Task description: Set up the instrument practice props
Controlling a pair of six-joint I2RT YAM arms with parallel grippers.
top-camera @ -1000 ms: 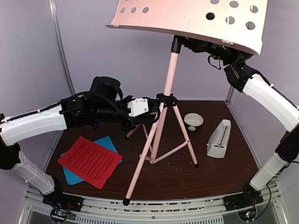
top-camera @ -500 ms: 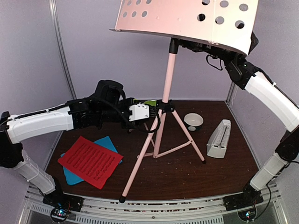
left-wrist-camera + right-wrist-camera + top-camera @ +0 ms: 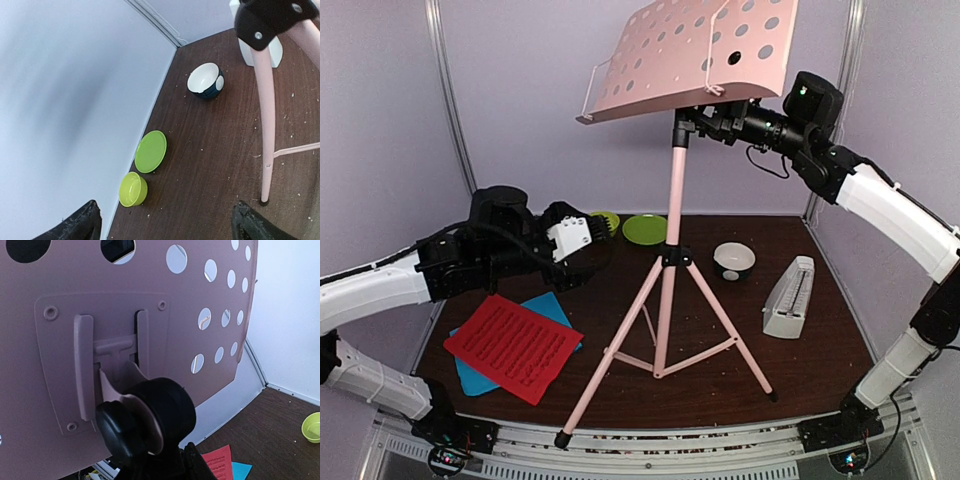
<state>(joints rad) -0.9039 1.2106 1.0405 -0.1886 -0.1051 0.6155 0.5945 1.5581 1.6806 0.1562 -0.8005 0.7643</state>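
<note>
Pink perforated stand [image 3: 672,250], red page [image 3: 513,346]

Bright, even light; sharp frames, soft shadows.

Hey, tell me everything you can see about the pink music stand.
The music stand is pale pink, metal-looking. Its perforated desk is tilted at the top of one upright pole. A black collar halfway down spreads three legs, whose black feet hang clear of the brown table. The right gripper seems to grip the black joint under the desk.

Pink stand leg [image 3: 266,115], lime plate [image 3: 150,151] beside lime bowl [image 3: 133,189], white-and-dark bowl [image 3: 205,80]
</note>
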